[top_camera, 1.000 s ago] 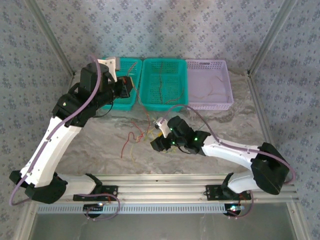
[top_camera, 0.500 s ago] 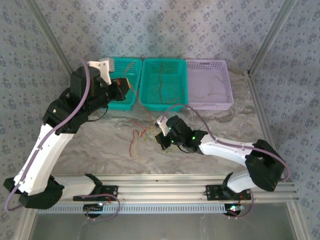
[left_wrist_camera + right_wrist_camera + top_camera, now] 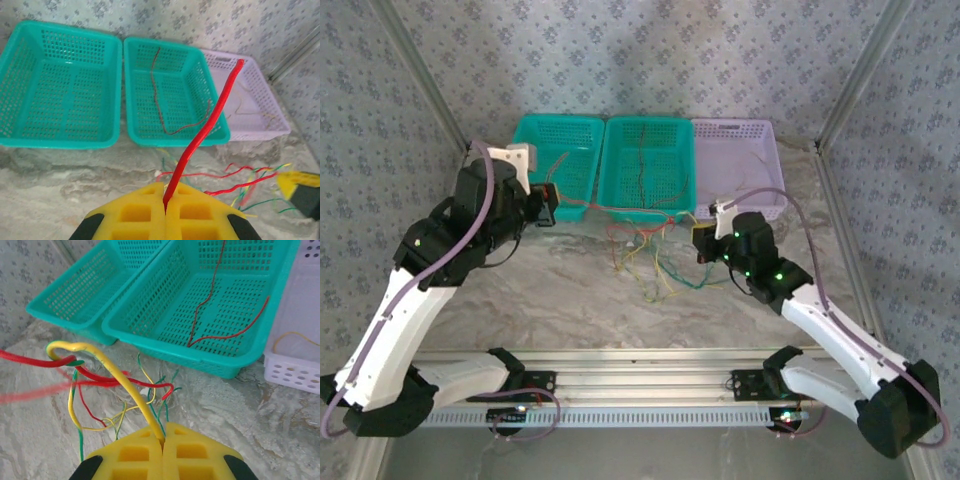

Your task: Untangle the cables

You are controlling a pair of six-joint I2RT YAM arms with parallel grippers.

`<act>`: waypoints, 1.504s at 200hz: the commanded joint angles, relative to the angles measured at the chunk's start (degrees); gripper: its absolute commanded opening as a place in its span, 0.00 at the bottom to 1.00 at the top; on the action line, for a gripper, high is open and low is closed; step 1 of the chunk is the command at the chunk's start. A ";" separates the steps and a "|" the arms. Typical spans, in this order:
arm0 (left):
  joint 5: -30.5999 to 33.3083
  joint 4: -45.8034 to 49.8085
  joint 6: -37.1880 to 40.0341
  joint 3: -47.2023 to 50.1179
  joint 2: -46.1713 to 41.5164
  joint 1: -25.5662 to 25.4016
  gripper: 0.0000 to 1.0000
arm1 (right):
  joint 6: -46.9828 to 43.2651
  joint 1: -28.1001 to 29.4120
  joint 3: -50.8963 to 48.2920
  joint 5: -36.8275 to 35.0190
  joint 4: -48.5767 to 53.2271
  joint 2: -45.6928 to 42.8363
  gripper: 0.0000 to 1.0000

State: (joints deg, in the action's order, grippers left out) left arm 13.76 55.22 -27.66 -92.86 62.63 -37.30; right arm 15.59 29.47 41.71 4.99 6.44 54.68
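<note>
Between the two arms, on the desk (image 3: 540, 290) before the middle basket (image 3: 650, 120), the cables (image 3: 650, 262) lie knotted. Clenched on the red cable (image 3: 200, 135) is the left tool (image 3: 165, 201). The right tool (image 3: 162, 439) pinches the yellow cable (image 3: 120, 372), which hooks over the red; a green one may be caught there too. Best to lift that hook clear rather than haul both strands taut.

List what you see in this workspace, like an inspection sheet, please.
Surface: marbled table top.
Job's things: red, yellow and green wires tangled on it; dark red wires in the middle teal basket.
Clutter: nothing seen.
Tools: left tool shut on a red wire; right tool shut on a yellow wire.
Cables: lilac cable along each arm.
Surroundings: patterned walls, metal frame.
</note>
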 commanded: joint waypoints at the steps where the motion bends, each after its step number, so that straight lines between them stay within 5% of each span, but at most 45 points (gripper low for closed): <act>1: 4.82 2.49 2.17 1.01 -2.03 0.30 0.00 | 2.30 -2.89 1.12 1.24 6.72 -1.98 0.00; 173: 9.31 5.59 8.45 12.65 -10.77 7.86 0.00 | 9.80 -20.94 5.04 1.55 17.56 -6.67 0.00; 301: 3.64 2.53 17.71 10.57 -18.01 8.28 0.00 | 14.81 -29.21 5.28 2.13 19.06 -9.58 0.00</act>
State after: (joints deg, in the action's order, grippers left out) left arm 15.35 56.99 -14.44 -79.46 46.94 -29.61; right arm 26.44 3.25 47.27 9.87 24.71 46.81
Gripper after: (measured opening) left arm 0.039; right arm 0.044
